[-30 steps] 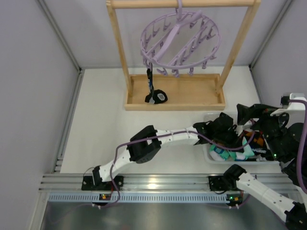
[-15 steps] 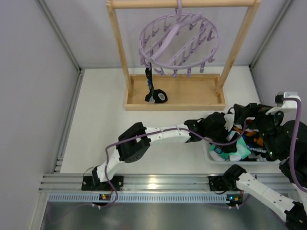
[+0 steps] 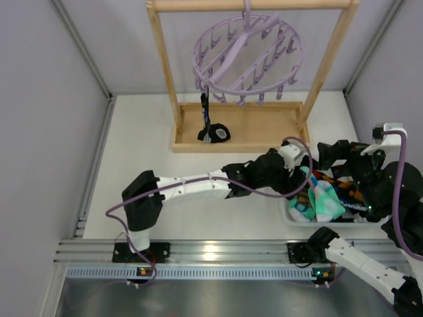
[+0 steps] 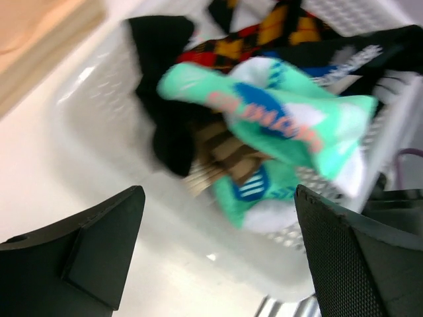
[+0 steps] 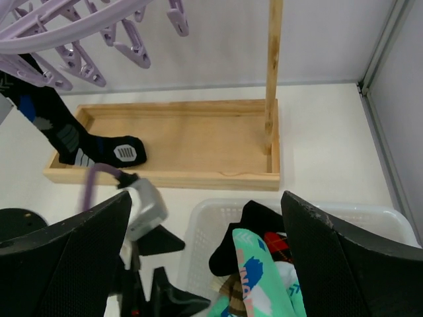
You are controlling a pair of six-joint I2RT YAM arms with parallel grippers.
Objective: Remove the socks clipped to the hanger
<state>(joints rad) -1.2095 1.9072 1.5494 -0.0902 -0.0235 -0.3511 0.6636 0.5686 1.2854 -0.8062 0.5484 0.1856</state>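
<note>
The lavender ring hanger (image 3: 248, 56) hangs by its hook from the wooden rack's top bar. One black sock (image 3: 205, 115) with teal and white patches is still clipped at its left side, its foot resting in the rack's tray. In the right wrist view the hanger (image 5: 79, 26) and this black sock (image 5: 59, 125) sit at the upper left. My left gripper (image 3: 295, 170) is open and empty at the left rim of the white basket (image 3: 289, 211). Its fingers (image 4: 86, 251) frame a teal-white sock (image 4: 284, 119) lying on the pile. My right gripper (image 5: 205, 264) hovers open above the basket.
The basket (image 5: 198, 224) holds several socks: black, red-orange argyle, brown striped and the teal one (image 3: 324, 201). The wooden rack's tray (image 3: 264, 135) and two posts (image 3: 165, 59) stand behind it. Grey walls close in on the left and right.
My left gripper opened over the basket and let the teal-white sock fall onto the pile, then drew back to the basket's left rim. The hanger sways slightly.
</note>
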